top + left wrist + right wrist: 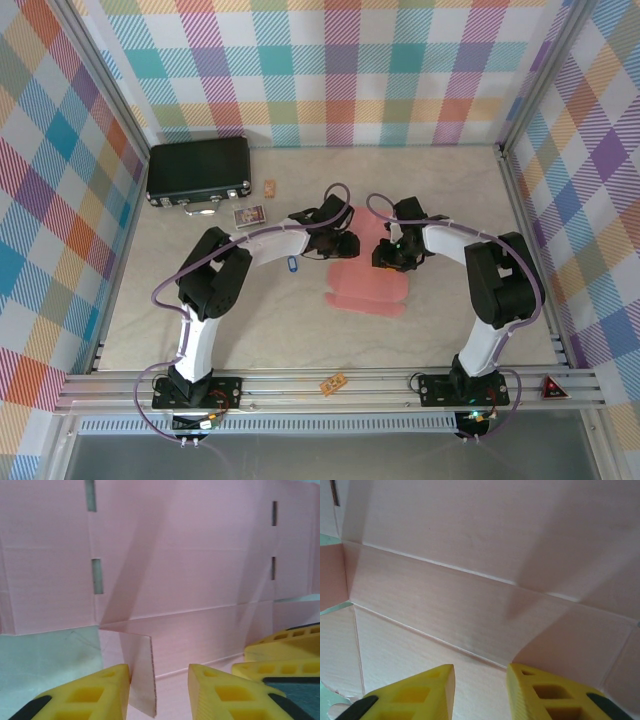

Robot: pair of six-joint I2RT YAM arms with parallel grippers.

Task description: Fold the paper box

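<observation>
Both arms are bent in over the middle of the pale marbled surface [280, 335]. Between them lies the paper box [368, 292], a salmon-pink sheet of thin die-cut cardboard with its far edge showing beyond the two grippers. The left gripper [342, 243] hangs over the middle of the sheet's left side, and the right gripper [391, 258] is near it over the middle of the right side.

In the left wrist view the yellow fingers [102, 695] stand well apart and hold nothing. A short upright flap [142, 677] rises in the gap, close against one of them, and a broad slotted panel lies beyond it. The right gripper's fingers [420, 697] are parted too, at a moderate gap and empty, poised above a creased strip of the card.

It looks to me like side-raising work, with most of the folding yet to come. The clean way is for the left to pinch that flap low, near its score line, and swing it round along the crease rather than dragging it. The right ought to pin the base panel, since thin card will likely skate on that smooth top. A gentle squeeze will do, because this stuff dents easily.

The black hard case with metal latches [200, 170] sits well apart at the far left.
</observation>
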